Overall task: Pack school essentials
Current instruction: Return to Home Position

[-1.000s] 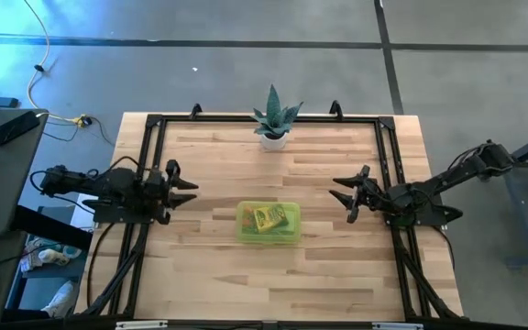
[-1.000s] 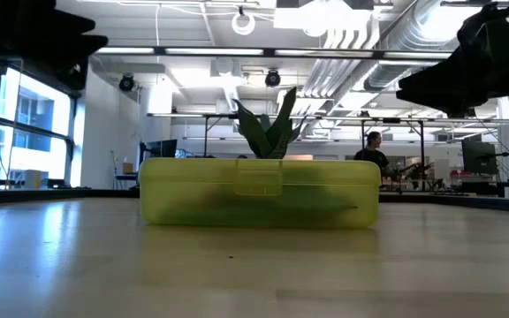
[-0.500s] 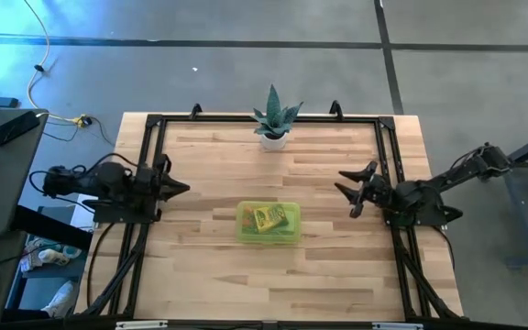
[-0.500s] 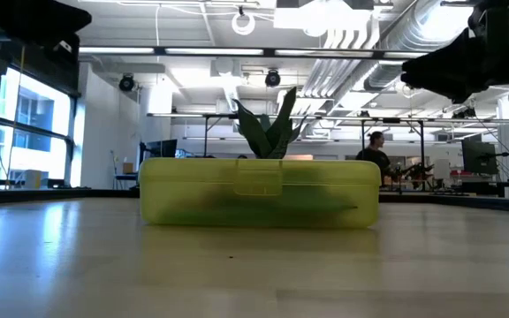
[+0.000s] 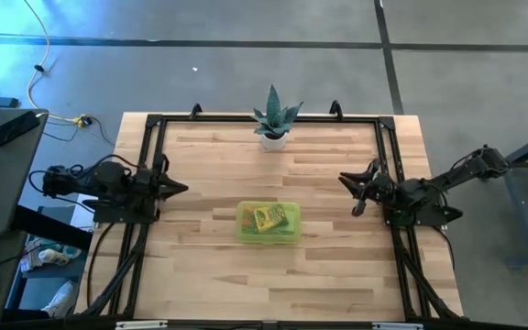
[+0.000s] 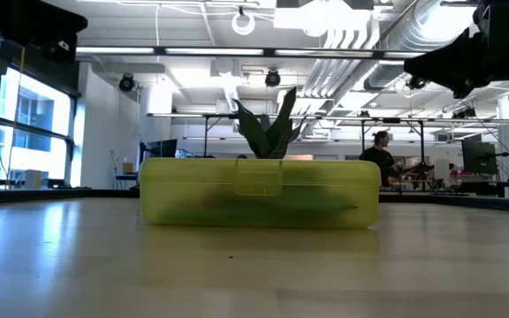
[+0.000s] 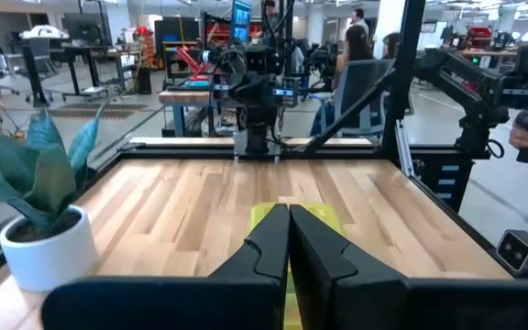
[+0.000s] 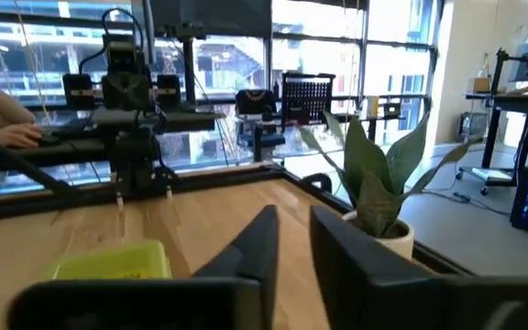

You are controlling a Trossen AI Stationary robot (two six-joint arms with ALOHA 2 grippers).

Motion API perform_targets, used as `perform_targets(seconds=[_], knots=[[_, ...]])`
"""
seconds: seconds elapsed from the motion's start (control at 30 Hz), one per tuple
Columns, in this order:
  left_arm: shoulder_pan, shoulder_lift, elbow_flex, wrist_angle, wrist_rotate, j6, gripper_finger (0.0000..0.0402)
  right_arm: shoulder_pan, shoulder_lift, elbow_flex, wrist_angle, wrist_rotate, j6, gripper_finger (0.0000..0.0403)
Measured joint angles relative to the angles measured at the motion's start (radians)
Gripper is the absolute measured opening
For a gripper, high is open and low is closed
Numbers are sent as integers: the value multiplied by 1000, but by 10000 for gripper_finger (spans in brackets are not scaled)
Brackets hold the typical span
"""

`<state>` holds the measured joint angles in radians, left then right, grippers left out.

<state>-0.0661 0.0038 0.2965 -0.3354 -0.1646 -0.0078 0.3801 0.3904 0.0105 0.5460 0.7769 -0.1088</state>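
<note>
A translucent yellow-green case (image 5: 245,230) sits with its lid shut near the middle of the surface (image 5: 209,266). Through the lid the green-and-yellow crayon box (image 5: 269,217) shows inside it; the rest of the contents cannot be made out. The left claw (image 5: 181,189) hangs over the surface's left side, well apart from the case, its two fingers pressed together and holding nothing. The right claw (image 5: 348,193) hangs over the right side, also well apart from the case, its fingers spread with a gap between them, empty. A potted spiky plant (image 5: 274,120) stands at the far edge, behind the case.
</note>
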Motion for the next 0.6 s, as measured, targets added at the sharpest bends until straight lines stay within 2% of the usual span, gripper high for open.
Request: perform_targets(seconds=[0.1, 0.17, 0.33, 0.6], knots=[[0, 0, -34, 33, -1, -8, 1, 0, 0, 0, -38, 0, 32, 20], [0, 0, -60, 57, 0, -15, 0, 0, 0, 0, -66, 0, 62, 5], [0, 0, -118, 149, -1, -19, 0, 0, 0, 0, -131, 0, 143, 15], [0, 0, -179, 238, -20, -50, 0, 0, 0, 0, -260, -1, 284, 3]])
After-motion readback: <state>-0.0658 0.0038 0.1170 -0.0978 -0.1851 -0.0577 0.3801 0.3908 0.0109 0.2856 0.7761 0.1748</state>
